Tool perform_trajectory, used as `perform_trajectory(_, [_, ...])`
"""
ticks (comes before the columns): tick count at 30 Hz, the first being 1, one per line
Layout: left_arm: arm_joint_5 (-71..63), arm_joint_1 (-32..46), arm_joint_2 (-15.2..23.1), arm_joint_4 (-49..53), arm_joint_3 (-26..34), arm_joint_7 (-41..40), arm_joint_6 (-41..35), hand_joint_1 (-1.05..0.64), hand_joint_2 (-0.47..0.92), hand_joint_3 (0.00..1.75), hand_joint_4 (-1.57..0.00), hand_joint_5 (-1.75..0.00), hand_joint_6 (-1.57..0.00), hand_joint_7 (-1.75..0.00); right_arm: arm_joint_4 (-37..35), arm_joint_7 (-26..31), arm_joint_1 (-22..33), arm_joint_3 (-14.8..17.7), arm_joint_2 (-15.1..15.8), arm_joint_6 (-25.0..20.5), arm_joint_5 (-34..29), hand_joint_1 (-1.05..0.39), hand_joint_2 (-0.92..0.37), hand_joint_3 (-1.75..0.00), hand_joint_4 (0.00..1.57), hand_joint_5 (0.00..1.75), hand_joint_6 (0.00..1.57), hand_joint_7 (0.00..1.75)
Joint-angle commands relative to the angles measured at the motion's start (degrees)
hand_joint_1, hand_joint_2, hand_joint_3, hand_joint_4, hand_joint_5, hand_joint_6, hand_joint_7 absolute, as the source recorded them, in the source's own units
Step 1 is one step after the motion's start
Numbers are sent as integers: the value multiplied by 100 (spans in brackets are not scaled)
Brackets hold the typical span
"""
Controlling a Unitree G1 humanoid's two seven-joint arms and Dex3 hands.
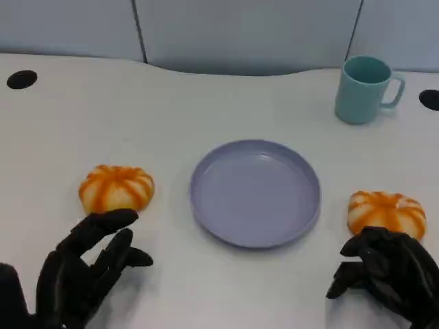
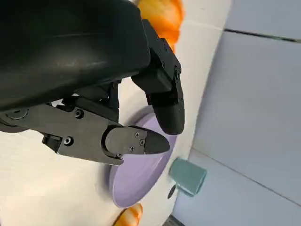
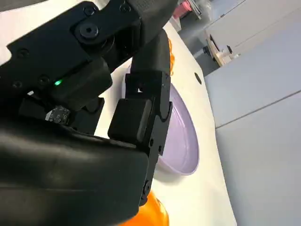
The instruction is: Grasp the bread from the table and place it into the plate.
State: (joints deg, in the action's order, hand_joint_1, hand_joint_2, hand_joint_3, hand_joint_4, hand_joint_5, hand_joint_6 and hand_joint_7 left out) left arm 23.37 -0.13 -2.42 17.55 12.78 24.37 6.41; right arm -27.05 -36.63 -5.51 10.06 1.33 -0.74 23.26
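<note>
A lilac plate (image 1: 255, 192) lies bare in the middle of the white table. One orange striped bread roll (image 1: 116, 188) sits to its left, another bread roll (image 1: 386, 212) to its right. My left hand (image 1: 86, 264) hovers just in front of the left roll, fingers spread and holding nothing; one fingertip nearly reaches the roll. My right hand (image 1: 385, 271) sits just in front of the right roll with its fingers curled, nothing held. The left wrist view shows the fingers (image 2: 164, 94), the plate (image 2: 141, 174) and a roll (image 2: 162, 14). The right wrist view shows the plate (image 3: 181, 136) and a roll (image 3: 153, 214).
A teal mug (image 1: 364, 90) stands at the back right, beyond the plate. Two dark round holes (image 1: 22, 79) mark the table's far corners. A grey partition wall runs behind the table.
</note>
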Motion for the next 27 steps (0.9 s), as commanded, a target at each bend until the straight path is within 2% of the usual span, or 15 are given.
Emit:
perform_trajectory(1, [-419, -179, 246, 202, -80, 139, 867, -41, 92, 23, -51, -141, -68, -53, 76, 46, 33, 25, 12, 92, 15, -94, -71, -1, 142, 66, 141, 46])
perform_trajectory(4, [-663, -304, 373, 327, -133, 160, 1379, -40, 92, 11, -49, -119, -72, -26, 35, 48, -2, 37, 6, 64, 31, -95, -70, 0, 142, 66, 141, 45])
perform_trajectory(6, [-856, -384, 495, 482, -191, 206, 1805, -40, 92, 7, -45, -112, -69, -16, 32, 51, -14, 47, 4, 14, 50, -95, -69, 0, 142, 65, 141, 45])
perform_trajectory(10, [-1694, -566, 956, 642, -355, -9, 2627, -47, 92, 5, -35, -95, -60, -5, 25, 69, -39, 52, 0, -17, 52, -95, -69, 0, 143, 64, 141, 45])
perform_trajectory(15, [-2640, -704, 1471, 270, -526, -444, 2825, -52, 88, 0, -32, -56, -48, 0, 17, 103, -36, 25, -9, 85, -17, -96, -70, -1, 145, 63, 142, 43])
perform_trajectory(23, [-4241, -883, 2217, -172, -829, -1317, 3072, -62, 89, 0, -20, -46, -34, 0, 110, 169, 0, 2, -28, 4, -2, -96, -69, 0, 145, 62, 143, 43])
perform_trajectory(27, [-5024, -956, 2535, -471, -957, -1689, 2842, -69, 90, 1, -11, -41, -29, 0, 85, 146, -6, -14, -31, 46, -5, -96, -69, 0, 145, 63, 143, 43])
